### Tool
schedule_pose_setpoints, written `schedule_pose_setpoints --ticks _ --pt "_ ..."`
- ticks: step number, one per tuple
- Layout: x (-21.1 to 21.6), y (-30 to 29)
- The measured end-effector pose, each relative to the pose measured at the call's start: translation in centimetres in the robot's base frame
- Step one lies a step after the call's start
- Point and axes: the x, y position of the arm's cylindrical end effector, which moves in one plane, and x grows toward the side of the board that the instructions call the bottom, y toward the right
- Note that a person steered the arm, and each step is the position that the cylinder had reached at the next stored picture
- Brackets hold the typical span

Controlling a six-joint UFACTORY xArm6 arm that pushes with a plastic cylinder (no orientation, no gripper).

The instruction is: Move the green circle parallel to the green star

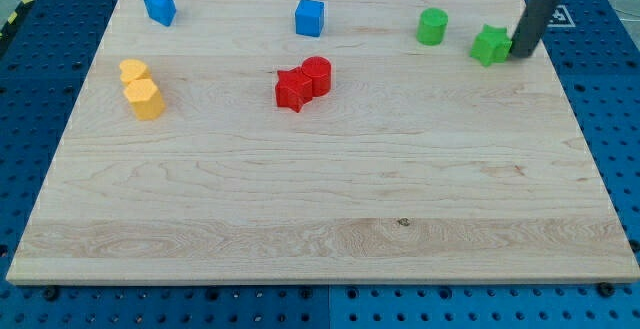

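Note:
The green circle (432,26) stands near the board's top edge, right of centre. The green star (490,45) lies to its right and a little lower, apart from it. My tip (521,54) rests on the board just right of the green star, touching or nearly touching its right side. The dark rod slants up toward the view's top right.
Two blue blocks (159,6) (310,17) sit along the top edge. A red star (292,90) and a red cylinder (317,74) touch near the centre. Two yellow blocks (134,71) (145,99) sit at the left. The wooden board (320,219) lies on a blue pegboard.

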Motion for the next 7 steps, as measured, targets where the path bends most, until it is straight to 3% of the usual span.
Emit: schedule_pose_setpoints --ticks 1,2,3,5,7 --pt "-5.1 -0.5" --pt "-6.6 -4.5" --pt "-5.6 -7.6" --pt "2.4 -7.8" --pt "-4.8 -7.5"
